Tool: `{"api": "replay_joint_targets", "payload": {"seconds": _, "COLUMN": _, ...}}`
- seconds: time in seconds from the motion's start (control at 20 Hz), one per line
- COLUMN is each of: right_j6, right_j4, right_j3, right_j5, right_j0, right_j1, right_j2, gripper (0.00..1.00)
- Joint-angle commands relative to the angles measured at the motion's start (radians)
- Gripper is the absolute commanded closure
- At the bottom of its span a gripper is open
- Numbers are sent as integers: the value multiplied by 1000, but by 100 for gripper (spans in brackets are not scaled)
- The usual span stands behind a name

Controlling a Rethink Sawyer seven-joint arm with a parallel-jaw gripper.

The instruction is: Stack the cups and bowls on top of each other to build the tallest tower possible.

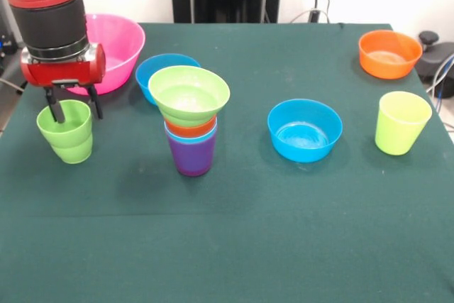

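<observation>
the red and black arm is coming down at the left side of the green table (234,246). its gripper (73,106) is hanging right over the stepped green cup (66,131). the two dark fingers (55,108) are standing apart, at about the width of the cup: one finger is reaching inside the cup mouth, the other is passing outside the right rim. i cannot tell if they are already pressing on the wall, so the grip is looking open and not closed on anything.

the tower (190,120) is standing near the middle of the table, just right of the stepped green cup. the purple cup (191,155) is making the base, a light blue rim and an orange rim are showing above it, and the ridged green bowl (189,94) is sitting on top, a little tilted.

a blue bowl (157,69) is lying behind the tower, partly hidden by it. the large pink bowl (117,39) is staying at the far left, behind the gripper. a second blue bowl (305,130) is resting right of the tower, well apart. the yellow-green cup (402,123) is standing upright at the right, and the orange bowl (389,53) is sitting behind it near the far right corner.
</observation>
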Motion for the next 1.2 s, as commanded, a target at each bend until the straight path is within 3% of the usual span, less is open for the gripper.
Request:
{"api": "replay_joint_targets", "payload": {"seconds": 0.05, "right_j6": -192, "right_j4": -127, "right_j3": 36, "right_j5": 14, "right_j0": 46, "right_j1": 10, "right_j2": -71, "gripper": 0}}
{"api": "replay_joint_targets", "payload": {"seconds": 0.85, "right_j6": -157, "right_j4": -149, "right_j3": 84, "right_j5": -35, "right_j0": 26, "right_j1": 10, "right_j2": -59, "gripper": 0}}
{"api": "replay_joint_targets", "payload": {"seconds": 0.9, "right_j6": -150, "right_j4": -151, "right_j3": 87, "right_j5": -38, "right_j0": 27, "right_j1": 7, "right_j2": -60, "gripper": 100}}
{"api": "replay_joint_targets", "payload": {"seconds": 1.2, "right_j6": -139, "right_j4": -155, "right_j3": 113, "right_j5": -49, "right_j0": 23, "right_j1": -3, "right_j2": -65, "gripper": 100}}
